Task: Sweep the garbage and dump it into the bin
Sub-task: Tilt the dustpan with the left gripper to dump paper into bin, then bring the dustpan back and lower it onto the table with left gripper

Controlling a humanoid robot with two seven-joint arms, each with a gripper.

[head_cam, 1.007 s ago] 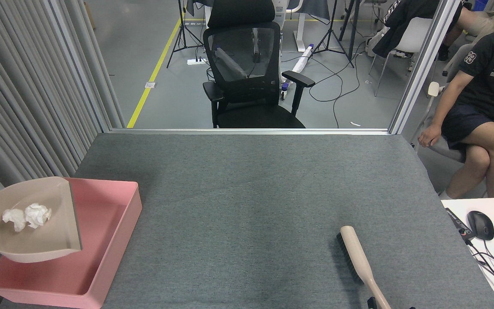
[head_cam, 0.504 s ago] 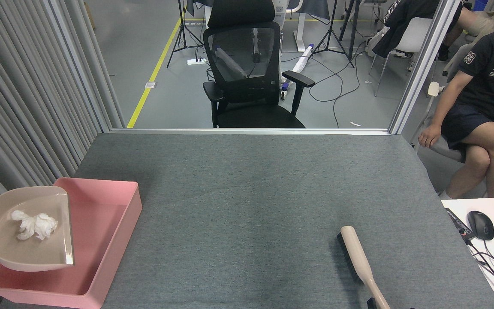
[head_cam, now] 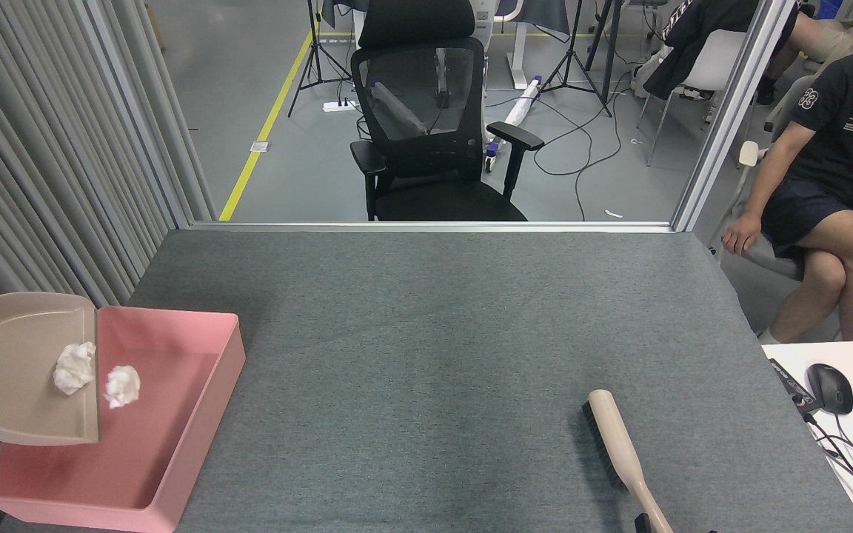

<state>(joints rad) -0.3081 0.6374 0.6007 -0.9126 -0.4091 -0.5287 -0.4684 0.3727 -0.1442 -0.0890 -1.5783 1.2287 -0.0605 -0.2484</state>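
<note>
At the lower left of the frame, beige dustpan [head_cam: 12, 370] raised and tilted over the left side of the pink bin [head_cam: 197, 414], its open lip pointing right, above the bin's interior. One tissue ball [head_cam: 75, 368] sits at the dustpan lip, still inside the pan; second tissue ball [head_cam: 122, 386] is just past the lip, seen against the bin's pink floor — cannot tell if it is airborne or resting. The two balls are just apart. Bin sits on the grey felt table [head_cam: 426, 333], at its left edge. Left gripper is out of frame, so jaw state can't be told; dustpan handle runs off the left edge.

Centre of the table is bare felt. At lower right, a beige hand brush [head_cam: 619, 444] with dark bristles lies on the table, handle running to the bottom edge. A dark bit shows beside the handle at the very bottom — possibly the right gripper, jaws not readable.

Top centre: black office chair [head_cam: 434, 126]. Right edge: seated person [head_cam: 826, 185]; mouse [head_cam: 829, 388] on a white desk.
</note>
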